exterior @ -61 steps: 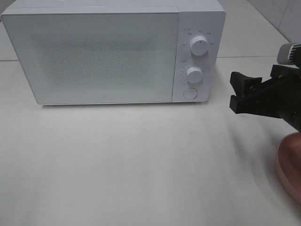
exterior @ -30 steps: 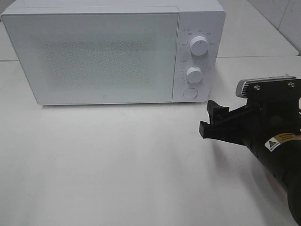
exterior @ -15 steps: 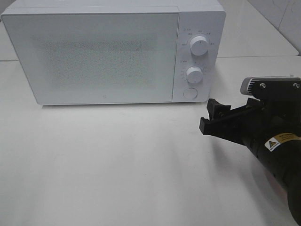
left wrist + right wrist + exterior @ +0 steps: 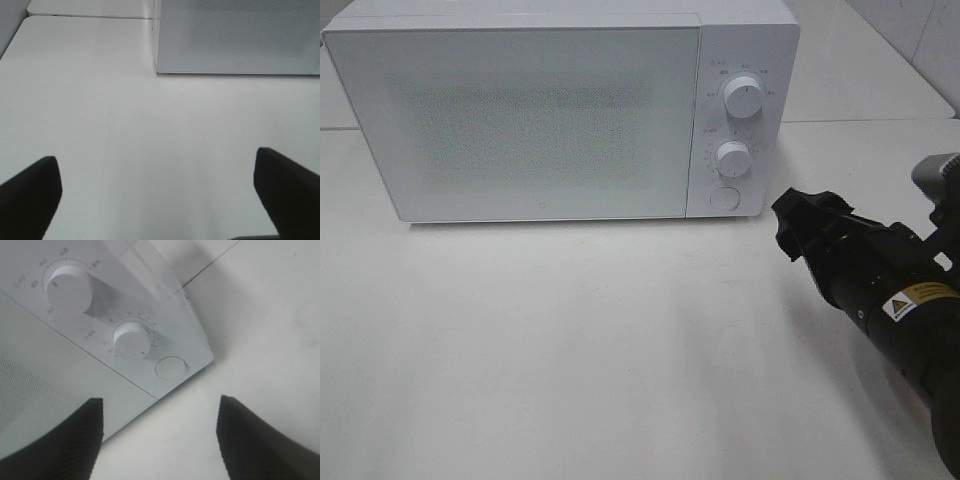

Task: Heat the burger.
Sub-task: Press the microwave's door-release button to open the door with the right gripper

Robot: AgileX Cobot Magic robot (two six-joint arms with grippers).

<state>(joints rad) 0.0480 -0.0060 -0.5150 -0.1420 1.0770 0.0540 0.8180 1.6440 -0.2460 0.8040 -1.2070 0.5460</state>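
At right of the high view, the black right gripper (image 4: 796, 224), parted and empty, faces the white microwave (image 4: 520, 110) at its round door button (image 4: 724, 198); a square push likely follows. Left gripper (image 4: 156, 165) wide, empty. Burger unseen.

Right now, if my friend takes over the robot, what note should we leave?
The left claw is open and empty, above the table.
The right claw is open and empty, near the microwave's round button, apart from it.
The burger is not in view.
Done: nothing that shows; the door is shut.
Left: open the door, put the burger in, shut it, set the dials.
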